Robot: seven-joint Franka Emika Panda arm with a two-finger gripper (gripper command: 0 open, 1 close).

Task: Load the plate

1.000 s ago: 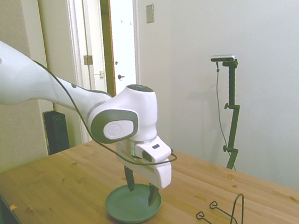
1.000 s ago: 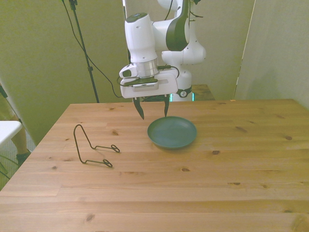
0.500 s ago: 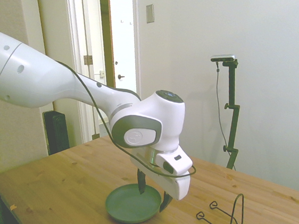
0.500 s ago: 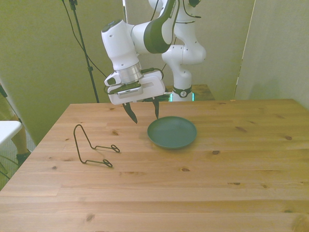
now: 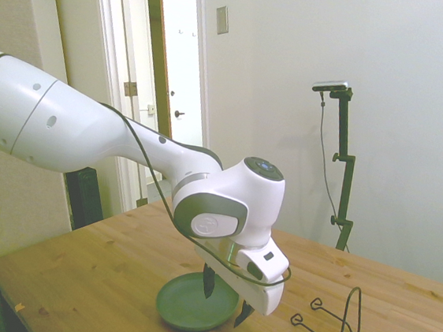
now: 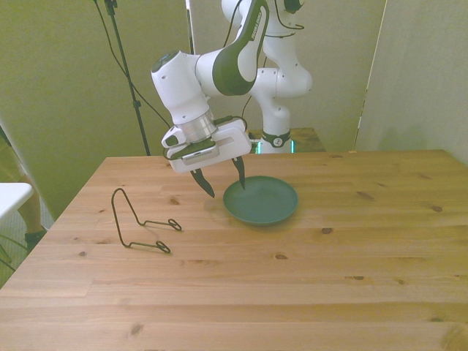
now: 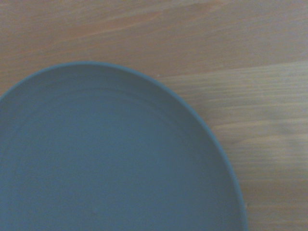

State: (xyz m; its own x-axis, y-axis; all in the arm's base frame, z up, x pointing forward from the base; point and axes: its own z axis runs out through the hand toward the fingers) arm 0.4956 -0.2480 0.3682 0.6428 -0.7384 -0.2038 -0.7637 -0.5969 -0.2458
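Plate (image 5: 193, 306) of dull grey-green lies flat on the wooden desk (image 5: 91, 279) in the side view, toward its near edge. The tool (image 5: 223, 297) hangs tilted over the plate's right part, its two dark fingers spread wide and holding nothing; one tip is above the plate's inside, the other by its right rim. A thin black wire stand (image 5: 332, 316) sits on the desk to the right, apart from the plate.

In the front view the plate (image 6: 262, 200) rests on the desk (image 6: 292, 278) near the middle, with the tool (image 6: 224, 185) tilted above the rim on the front view's left, fingers wide apart. The wire stand (image 6: 139, 219) stands further toward the front view's left.

The wrist view shows the plate (image 7: 106, 159) close up, empty, on bare wood (image 7: 250, 72).
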